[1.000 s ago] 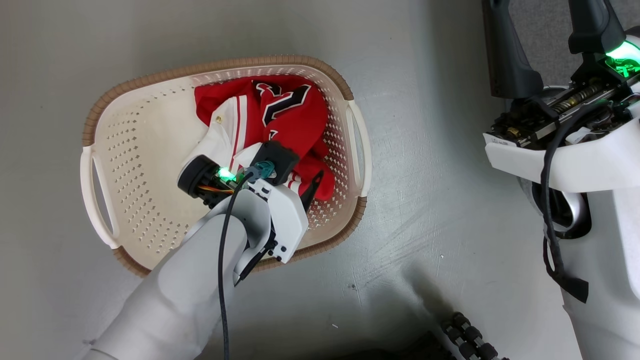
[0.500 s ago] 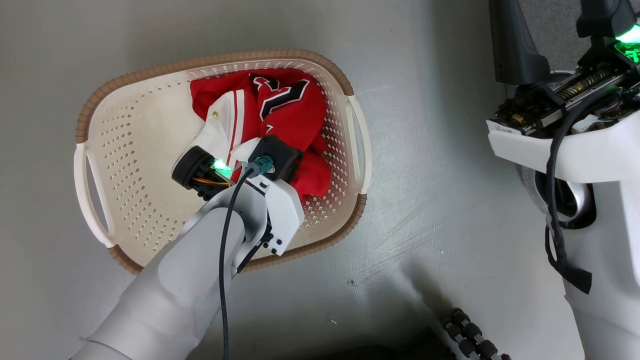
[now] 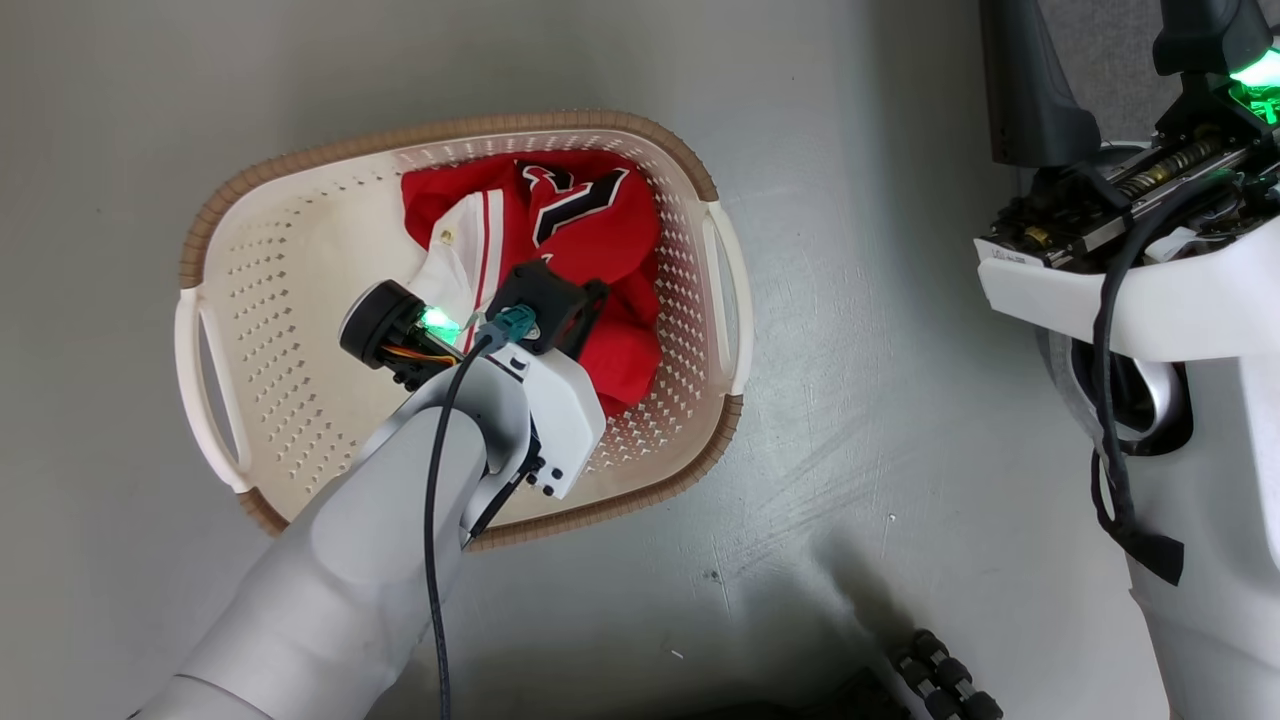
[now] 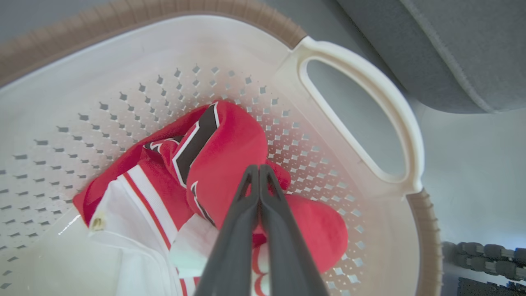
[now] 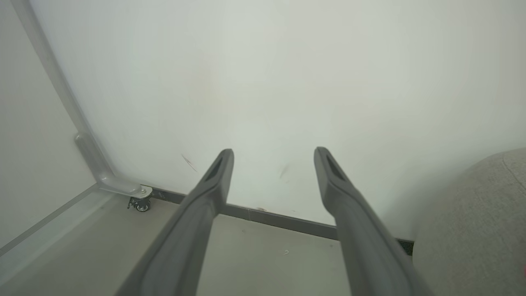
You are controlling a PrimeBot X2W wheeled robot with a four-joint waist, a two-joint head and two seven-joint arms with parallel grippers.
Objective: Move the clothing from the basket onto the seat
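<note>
Since a second ago the left gripper (image 4: 259,174) is being found changed: its fingers, then spread over the heap, are now being held pressed together on a red fold of the clothing (image 4: 230,152) (the slight shift of the whole head view is being put down to the camera, not the things). How much cloth is being caught between the tips cannot be told, the fabric being thin. The clothing is being kept inside the basket (image 3: 300,250), bunched toward the handle nearer the seat (image 4: 452,49), and the basket is being left standing on the floor (image 3: 900,300). The right gripper (image 5: 274,154) is being held idle off to the side, fingers spread, nothing between them. The step in hand is being judged as the grasp, just made. Next, a steady lift is being called for, high enough for trailing cloth to clear the brown rim, followed by a carry across to the grey cushion just beyond that handle.
</note>
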